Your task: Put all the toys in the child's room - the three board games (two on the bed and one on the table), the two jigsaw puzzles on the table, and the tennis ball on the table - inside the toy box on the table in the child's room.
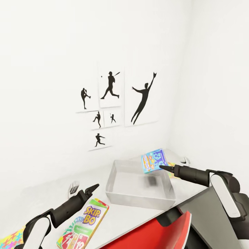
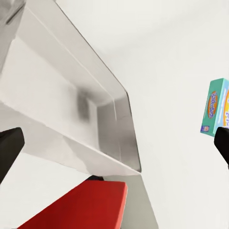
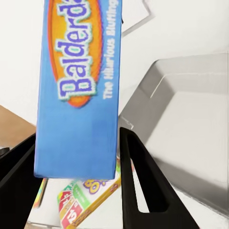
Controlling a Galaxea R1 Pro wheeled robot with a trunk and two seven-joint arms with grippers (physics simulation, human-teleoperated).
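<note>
My right jaws (image 1: 162,167) clench the blue "Balderdash" box (image 1: 154,160) over the bin (image 1: 140,186); left jaws (image 1: 94,187) released above "Skip-Bo" (image 1: 84,224).

A child's bedroom in a home is showing here: baseball silhouette prints (image 1: 110,107) are hanging on the white wall above the worktop (image 1: 45,193), where a grey toy box (image 1: 140,188) is sitting, with a Skip-Bo game (image 1: 84,224) lying beside it and a blue game (image 1: 154,159) hanging over it.
</note>
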